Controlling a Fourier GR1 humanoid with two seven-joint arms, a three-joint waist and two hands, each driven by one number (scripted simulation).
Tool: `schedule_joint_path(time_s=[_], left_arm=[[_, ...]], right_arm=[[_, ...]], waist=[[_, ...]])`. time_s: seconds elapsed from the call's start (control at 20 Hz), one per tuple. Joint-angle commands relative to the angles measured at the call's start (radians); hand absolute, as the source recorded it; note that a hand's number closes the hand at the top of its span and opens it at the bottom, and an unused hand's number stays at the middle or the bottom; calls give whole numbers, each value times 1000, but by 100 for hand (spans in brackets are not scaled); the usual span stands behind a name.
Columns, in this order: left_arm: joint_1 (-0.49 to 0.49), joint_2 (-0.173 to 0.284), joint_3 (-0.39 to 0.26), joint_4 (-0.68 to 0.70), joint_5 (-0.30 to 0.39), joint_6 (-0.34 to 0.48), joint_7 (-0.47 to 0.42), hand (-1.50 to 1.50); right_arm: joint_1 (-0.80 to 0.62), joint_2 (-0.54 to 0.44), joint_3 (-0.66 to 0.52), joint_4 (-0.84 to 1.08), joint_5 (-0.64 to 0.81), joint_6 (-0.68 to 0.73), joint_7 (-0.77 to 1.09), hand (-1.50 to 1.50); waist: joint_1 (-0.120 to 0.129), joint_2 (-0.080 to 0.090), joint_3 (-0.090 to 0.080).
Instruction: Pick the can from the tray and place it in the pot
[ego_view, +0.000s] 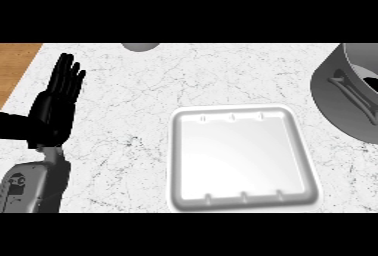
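The white tray (244, 157) lies on the marble counter at the middle of the head view, and nothing stands on it. No can shows on the tray. The grey pot (336, 97) sits at the right edge, cut off by the frame, with a handle on its near wall. A black shape (368, 80) shows inside the pot, and I cannot tell what it is. My left hand (57, 102) rests at the far left, fingers straight and pointing up, holding nothing, well away from the tray. My right hand does not show.
A grey rounded object (140, 46) peeks in at the top edge, left of centre. A wooden strip (16, 65) borders the counter at the upper left. Bare marble lies between my left hand and the tray.
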Motion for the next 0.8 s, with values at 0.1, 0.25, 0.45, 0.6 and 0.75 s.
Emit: schedule_joint_path(time_s=[0.1, 0.25, 0.45, 0.6, 0.75], left_arm=[[46, 7, 22, 36, 15, -31, -60, 0], [37, 6, 28, 5, 11, -7, -28, 0], [-22, 31, 40, 43, 16, -26, -18, 0], [19, -1, 9, -38, 4, 7, 32, 0], [32, 32, 48, -2, 40, -39, 12, 0]], right_arm=[[-35, -7, -130, -27, -171, -43, -66, -150], [65, 7, -189, -95, -286, 12, -184, -150], [114, -28, -231, -93, -367, 9, -298, -150], [199, -72, -272, -146, -447, 111, -334, -150], [261, -82, -308, -154, -522, 177, -388, -150]], waist=[[-4, 3, 7], [-23, -5, 6], [-18, -1, 6], [-22, -5, 6], [-22, -4, 6]])
